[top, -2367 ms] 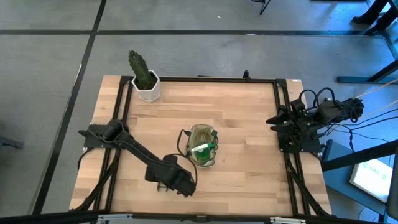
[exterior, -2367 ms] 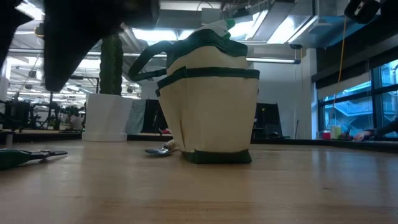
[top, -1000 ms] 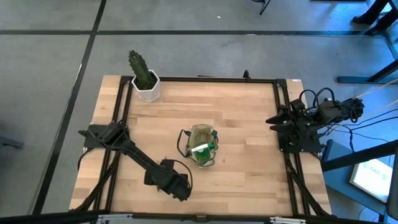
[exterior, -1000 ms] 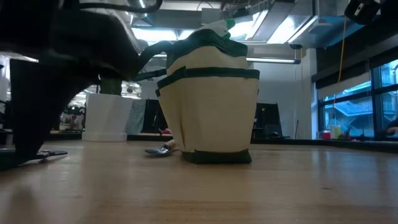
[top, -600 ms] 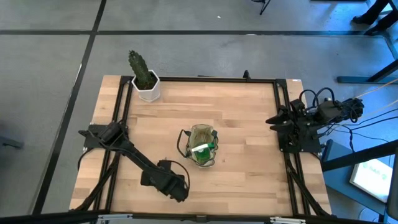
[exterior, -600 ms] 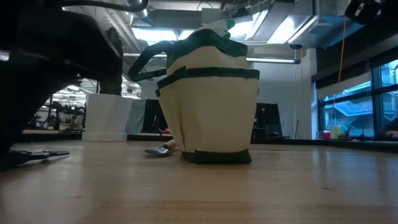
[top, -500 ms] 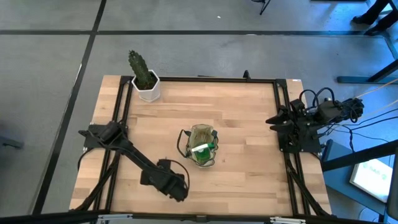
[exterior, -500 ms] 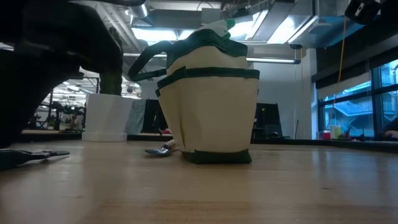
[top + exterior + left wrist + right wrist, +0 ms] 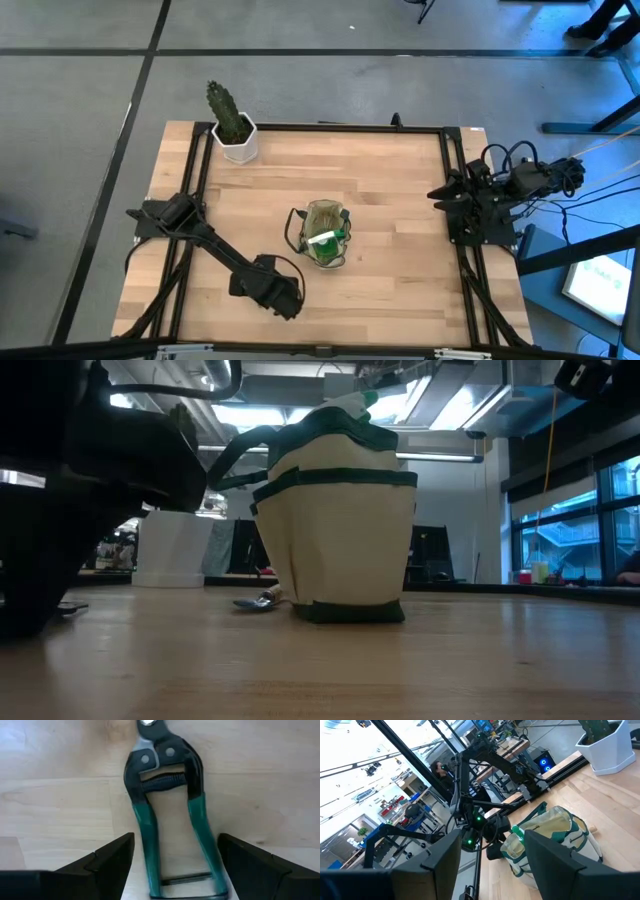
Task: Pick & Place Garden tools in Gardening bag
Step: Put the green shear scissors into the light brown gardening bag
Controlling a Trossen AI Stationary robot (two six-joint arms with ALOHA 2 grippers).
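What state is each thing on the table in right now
Shears: lying flat on the table, between the open left gripper's fingers, not gripped.
Bag: upright, open, spray bottle inside.
Trowel: lying beside the bag.
Cactus: upright in its pot.
Right gripper: open, empty, parked at the table's edge.

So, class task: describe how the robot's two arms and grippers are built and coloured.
Both arms are dark, jointed links on black rails. The left arm carries a looped black cable near its gripper, whose fingers are broad black wedges. The right arm is a compact dark cluster trailing tangled black cables.
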